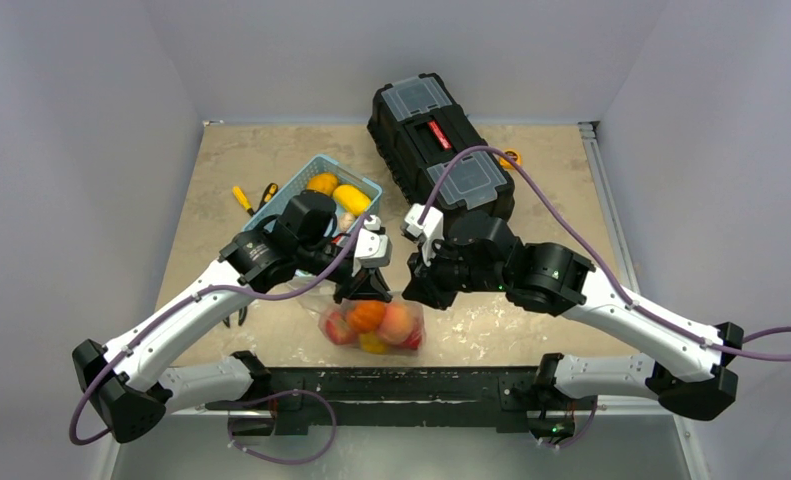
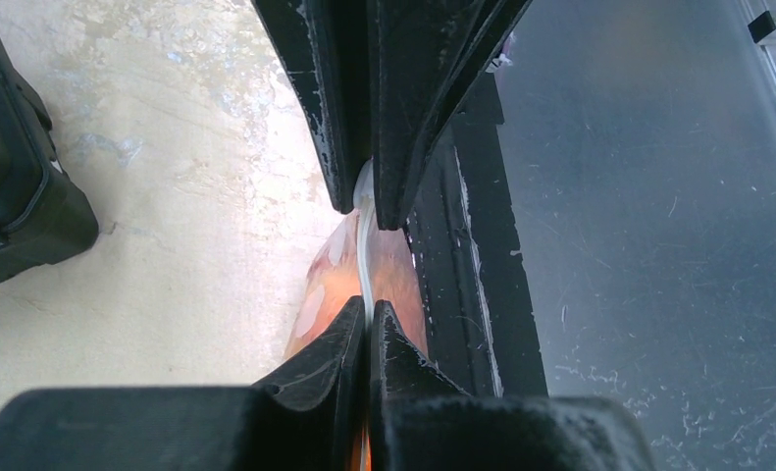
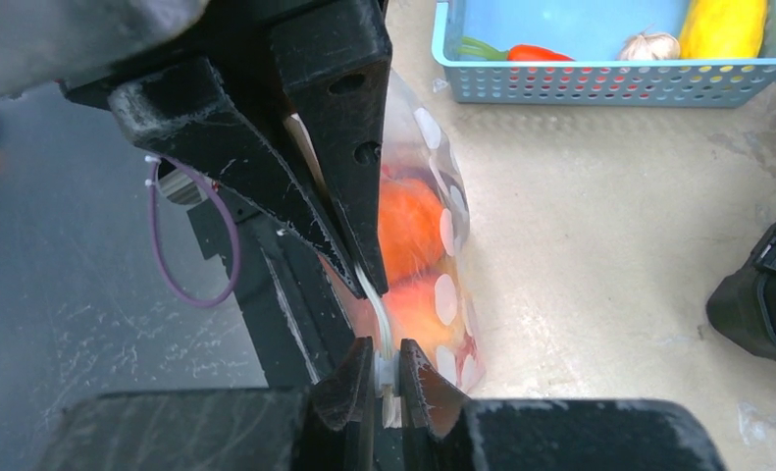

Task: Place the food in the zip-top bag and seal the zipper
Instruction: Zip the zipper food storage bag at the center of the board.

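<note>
The zip-top bag point(image 1: 373, 325), clear with white dots, hangs at the table's near edge with orange, red and yellow food point(image 1: 367, 316) inside. My left gripper point(image 1: 364, 292) is shut on the zipper point(image 2: 364, 255), the white strip running up from between its fingers point(image 2: 344, 343). My right gripper point(image 3: 386, 368) is shut on the same zipper point(image 3: 379, 314) a short way along, pinching a white tab. In the right wrist view the dotted bag point(image 3: 447, 294) bulges with orange food point(image 3: 408, 231) below the strip. The two grippers face each other closely.
A light-blue basket point(image 1: 293, 190) behind the left arm holds yellow food point(image 1: 349, 197), a red pepper point(image 3: 541, 52) and a garlic point(image 3: 651, 45). Yellow-handled tools point(image 1: 243, 200) lie left of it. A black toolbox point(image 1: 441, 140) stands at the back. The black front rail point(image 1: 401, 385) runs under the bag.
</note>
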